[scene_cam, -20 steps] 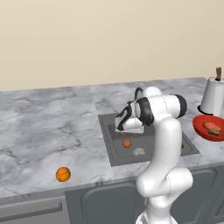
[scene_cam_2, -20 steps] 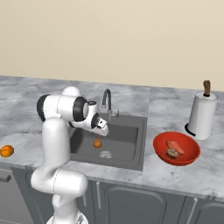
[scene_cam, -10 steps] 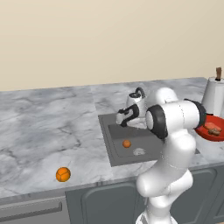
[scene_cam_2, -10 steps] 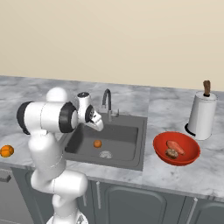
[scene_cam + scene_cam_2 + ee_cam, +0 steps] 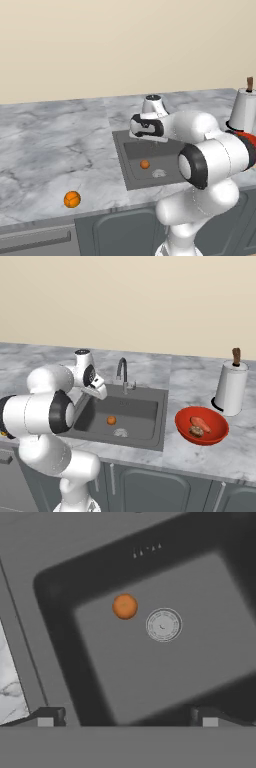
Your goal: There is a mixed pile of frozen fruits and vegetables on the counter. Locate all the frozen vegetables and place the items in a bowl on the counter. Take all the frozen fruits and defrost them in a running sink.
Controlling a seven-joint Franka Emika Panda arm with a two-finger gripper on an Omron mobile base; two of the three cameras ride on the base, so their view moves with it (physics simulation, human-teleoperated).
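Midway through the fruit step, by the look of it: one orange ball (image 5: pixel 124 606) lying in the sink (image 5: pixel 150 423) beside the drain (image 5: pixel 163 624), sweet-potato piece (image 5: pixel 200 422) and mushroom lump (image 5: pixel 195 431) already in the red bowl (image 5: pixel 186 428). Gripper (image 5: pixel 127 716) above the basin, fingers spread wide, holding nothing. Next, probably a swing left to the segmented orange ball (image 5: pixel 72 199) near the counter (image 5: pixel 50 150) edge, then the faucet (image 5: pixel 122 372).

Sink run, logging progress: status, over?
Gripper open, empty, above the sink. One orange ball in the basin beside the drain. Second orange ball on the counter. Nothing in the way.
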